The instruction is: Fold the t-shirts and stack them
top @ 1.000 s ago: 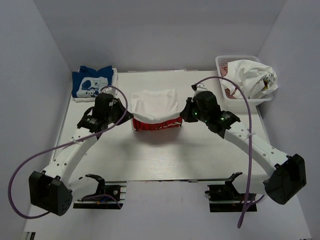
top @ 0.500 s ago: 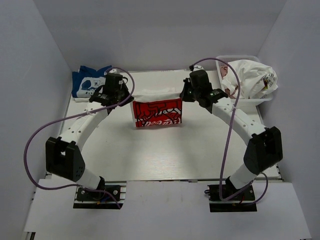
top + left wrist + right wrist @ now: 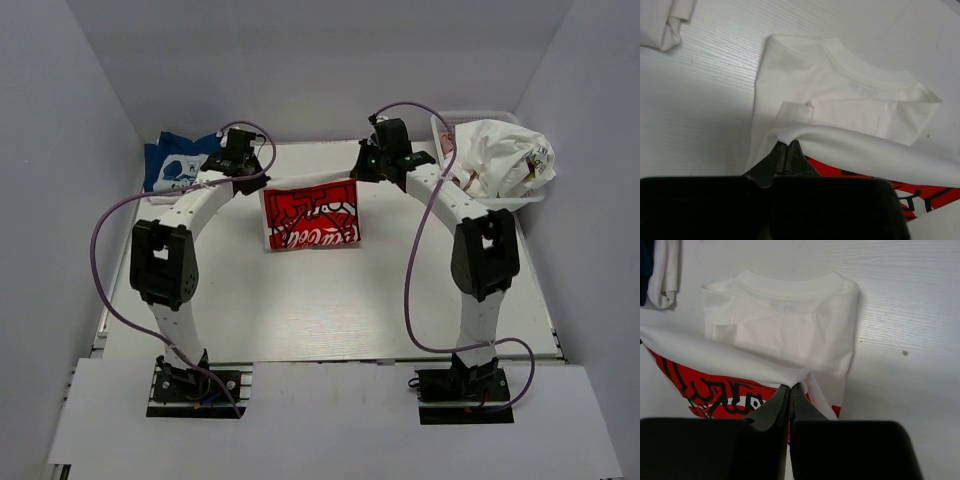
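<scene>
The white t-shirt with the red print (image 3: 310,218) is hanging between the two arms over the far middle of the table (image 3: 330,310). Its lettered panel is now facing the overhead camera and tilting slightly. A second ago the arms were sitting nearer and higher, with the cloth bunched white side up. Since then they have been stretching toward the back wall, carrying the gripped edge with them.

The left gripper (image 3: 787,150) is pinching one corner of that edge, its jaws closed tight on the fabric. The right gripper (image 3: 790,390) is doing the same at the other corner. Beneath them in both wrist views, the collar (image 3: 790,282) end is lying flat on the table with the sleeves already turned in.

By the look of it, the held edge is arriving above the collar, and laying it down there would complete this fold.

At far left, the blue t-shirt (image 3: 175,165) is lying folded on top of a folded white t-shirt (image 3: 665,20). At far right, a crumpled white t-shirt (image 3: 505,150) is spilling out of the basket (image 3: 440,125), not yet folded.
</scene>
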Motion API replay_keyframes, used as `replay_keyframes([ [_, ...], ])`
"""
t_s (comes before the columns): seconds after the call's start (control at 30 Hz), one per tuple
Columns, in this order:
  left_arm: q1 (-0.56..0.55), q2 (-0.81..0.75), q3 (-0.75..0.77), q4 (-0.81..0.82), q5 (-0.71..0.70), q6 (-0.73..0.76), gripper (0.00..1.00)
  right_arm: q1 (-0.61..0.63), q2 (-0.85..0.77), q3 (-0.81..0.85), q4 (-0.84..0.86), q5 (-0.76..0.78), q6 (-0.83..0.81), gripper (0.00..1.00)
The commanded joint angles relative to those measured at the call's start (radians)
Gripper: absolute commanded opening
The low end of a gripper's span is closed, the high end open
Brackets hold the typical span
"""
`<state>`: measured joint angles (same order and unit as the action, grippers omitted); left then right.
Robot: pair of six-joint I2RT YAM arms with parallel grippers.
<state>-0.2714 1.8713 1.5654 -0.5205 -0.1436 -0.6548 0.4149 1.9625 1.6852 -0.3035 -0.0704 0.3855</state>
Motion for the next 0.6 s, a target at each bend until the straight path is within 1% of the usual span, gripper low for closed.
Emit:
replay_keyframes([
  [0.0,0.02,0.051,0.058,0.02,-0.039,0.021,0.0,-0.027,0.077,0.102,0.052,-0.084,-0.02,0.0],
  [0.03,0.029,0.07,0.068,0.055,-0.039,0.032,0.0,-0.028,0.094,0.113,0.052,-0.083,-0.013,0.0],
  [0.07,0.029,0.09,0.068,0.071,-0.024,0.032,0.0,-0.034,0.154,0.154,0.052,-0.083,-0.005,0.0],
  [0.1,0.029,0.13,0.085,0.088,-0.011,0.049,0.05,-0.039,0.174,0.169,0.056,-0.081,0.01,0.0],
  [0.13,0.038,0.15,0.113,0.111,-0.002,0.049,0.12,-0.042,0.191,0.179,0.064,-0.071,0.016,0.0],
  [0.17,0.038,0.172,0.133,0.111,0.013,0.079,0.3,-0.048,0.247,0.2,0.105,-0.072,0.018,0.01],
  [0.2,0.038,0.221,0.19,0.111,0.013,0.08,0.54,-0.051,0.265,0.24,0.119,-0.077,0.036,0.19],
  [0.23,0.038,0.242,0.22,0.087,0.013,0.09,0.7,-0.062,0.307,0.298,0.115,-0.116,0.045,0.43],
  [0.27,0.047,0.258,0.248,0.074,0.013,0.115,0.96,-0.062,0.338,0.32,0.104,-0.12,0.055,0.83],
  [0.3,0.047,0.27,0.286,0.065,0.003,0.125,1.0,-0.064,0.352,0.361,0.096,-0.129,0.064,0.9],
  [0.37,0.047,0.27,0.295,0.036,0.002,0.159,1.0,-0.065,0.326,0.351,0.102,-0.16,0.076,0.9],
  [0.4,0.047,0.255,0.277,0.036,0.002,0.159,1.0,-0.061,0.284,0.273,0.127,-0.155,0.07,0.9],
  [0.47,0.047,0.189,0.228,0.027,0.016,0.168,1.0,-0.053,0.231,0.197,0.174,-0.161,0.067,0.9],
  [0.5,0.047,0.161,0.156,0.039,0.025,0.169,1.0,-0.053,0.151,0.08,0.206,-0.173,0.064,0.9],
  [0.53,0.047,0.134,0.116,0.051,0.053,0.169,1.0,-0.05,0.124,0.042,0.219,-0.18,0.062,0.9],
  [0.57,0.047,0.111,0.043,0.063,0.062,0.169,1.0,-0.051,0.043,-0.031,0.231,-0.192,0.053,0.9],
])
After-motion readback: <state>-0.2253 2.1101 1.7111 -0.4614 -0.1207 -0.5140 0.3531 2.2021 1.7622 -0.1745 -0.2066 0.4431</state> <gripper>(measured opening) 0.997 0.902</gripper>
